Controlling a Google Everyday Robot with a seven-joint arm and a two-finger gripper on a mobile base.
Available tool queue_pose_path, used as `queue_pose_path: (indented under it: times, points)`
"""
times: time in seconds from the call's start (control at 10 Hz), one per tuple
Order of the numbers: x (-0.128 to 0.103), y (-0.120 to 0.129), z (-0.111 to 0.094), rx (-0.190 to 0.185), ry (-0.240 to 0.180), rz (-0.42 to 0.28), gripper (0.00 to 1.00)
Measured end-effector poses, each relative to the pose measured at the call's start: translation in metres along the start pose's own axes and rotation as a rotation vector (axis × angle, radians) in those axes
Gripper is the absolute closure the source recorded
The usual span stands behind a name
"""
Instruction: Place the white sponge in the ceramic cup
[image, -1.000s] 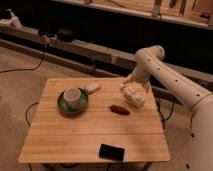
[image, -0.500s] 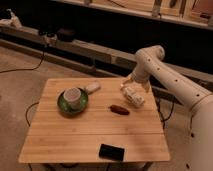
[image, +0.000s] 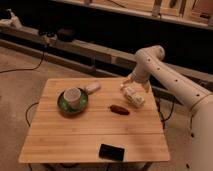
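The white sponge (image: 92, 87) lies on the wooden table (image: 75, 135), touching or just beside the far right rim of the green saucer (image: 64, 105). The ceramic cup (image: 73, 95) stands upright on that saucer at the table's left. My gripper (image: 131, 85) hangs at the end of the white arm (image: 165, 75) over the table's far right part. It is right above a longer white packet (image: 135, 96) and well to the right of the sponge and cup.
A small brown oblong object (image: 119, 109) lies mid-table, right of the saucer. A black flat object (image: 111, 151) lies near the front edge. A low shelf with cables and dark items (image: 65, 35) runs behind the table.
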Motion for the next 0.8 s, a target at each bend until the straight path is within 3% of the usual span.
queue_pose_path:
  times: [0.6,0.8]
  points:
    - [0.002,0.000,0.001,0.000,0.003,0.011,0.20]
    - [0.023,-0.012,0.001,0.009,0.056,0.064,0.20]
